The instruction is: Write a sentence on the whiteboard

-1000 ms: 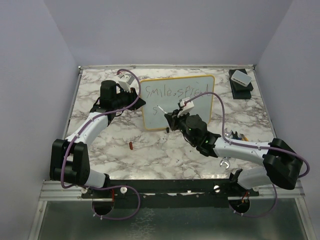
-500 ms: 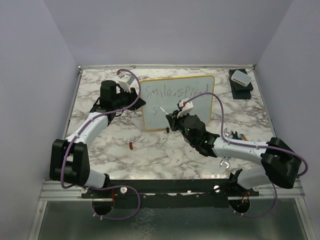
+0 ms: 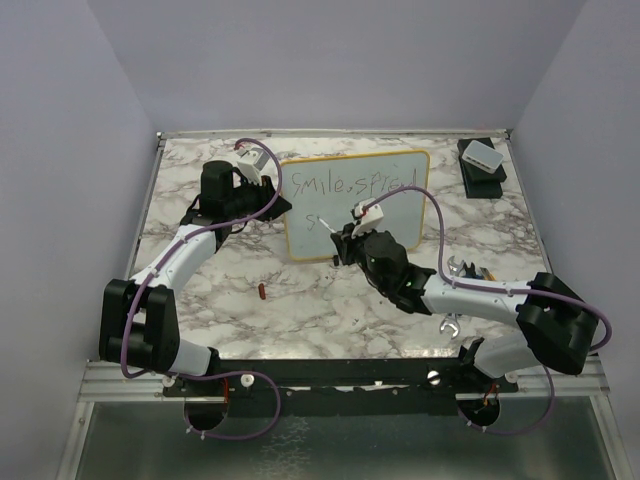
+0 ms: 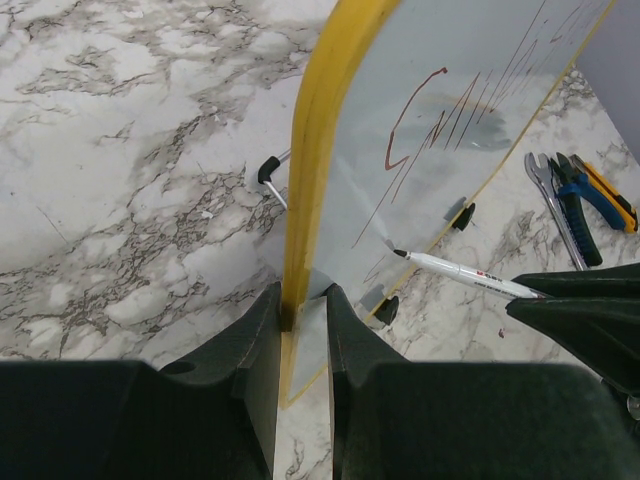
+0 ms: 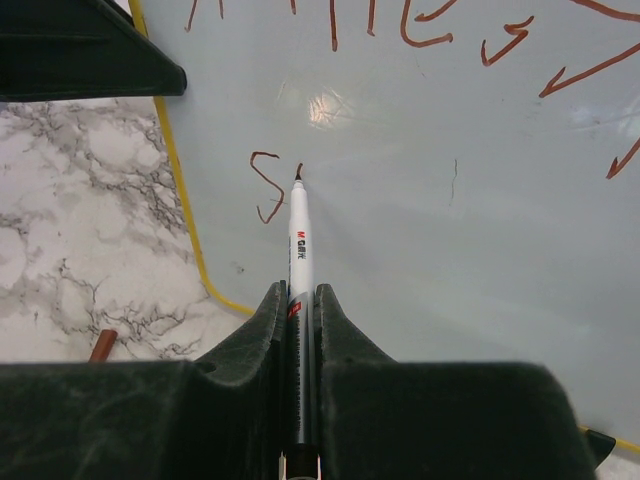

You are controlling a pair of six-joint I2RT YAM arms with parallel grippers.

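The whiteboard [image 3: 400, 215] stands tilted at the back middle, pale glossy face, yellow rim [image 4: 318, 150]. The sentence [image 3: 350, 184] reads "Smile, spread" on the top line, with a single "s" [image 5: 267, 186] below at the left, in dark reddish strokes. My left gripper [image 3: 277, 206] is shut on the board's left edge [image 4: 302, 300]. My right gripper [image 3: 343, 241] is shut on a white marker [image 5: 300, 240]. The marker's tip touches the board just right of the "s", where a short stroke begins. The marker also shows in the left wrist view [image 4: 465, 275].
A small white box on a black base [image 3: 483, 160] sits at the back right. A wrench and blue-handled pliers [image 3: 466, 270] lie right of the board, seen also in the left wrist view [image 4: 570, 190]. A red marker cap [image 3: 262, 291] lies on the marble in front of the board.
My right gripper has shifted down and slightly left with the marker. The left arm and the board have not moved.
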